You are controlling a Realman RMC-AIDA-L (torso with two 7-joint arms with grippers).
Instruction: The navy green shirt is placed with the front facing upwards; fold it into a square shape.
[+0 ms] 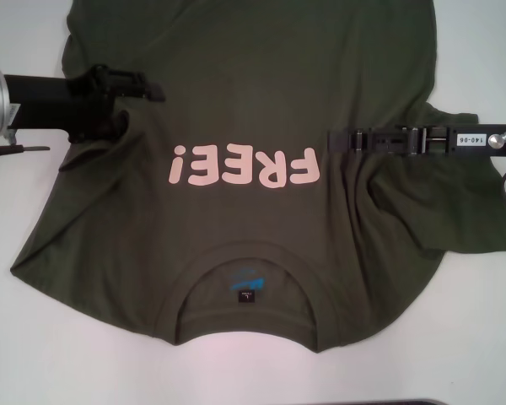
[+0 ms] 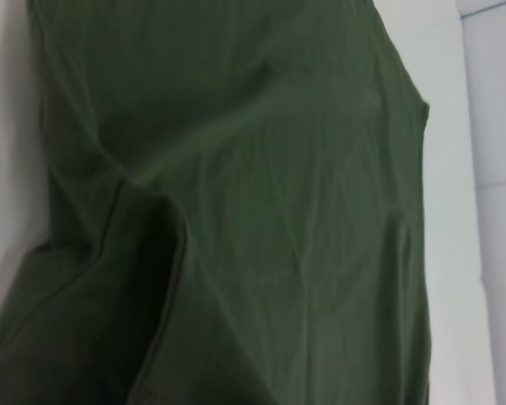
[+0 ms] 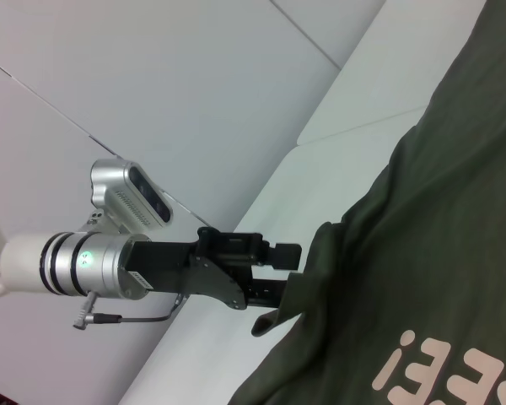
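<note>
Collar-first, my shirt [image 1: 236, 110] lies on the desk [image 1: 34, 337]; left tool [image 1: 139, 89] is open at its edge, right tool [image 1: 341, 139] unclear; cloth could slip.

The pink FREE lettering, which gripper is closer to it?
Right. The right gripper reaches in over the navy green shirt nearly to the pink FREE lettering; the left gripper sits farther off by the shirt's left edge.

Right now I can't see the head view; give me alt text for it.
A navy green shirt lies face up on a white table, collar nearest the camera, pink "FREE!" lettering across the chest. The left hand reaches over the shirt's left side; the right hand over its bunched right side.
</note>
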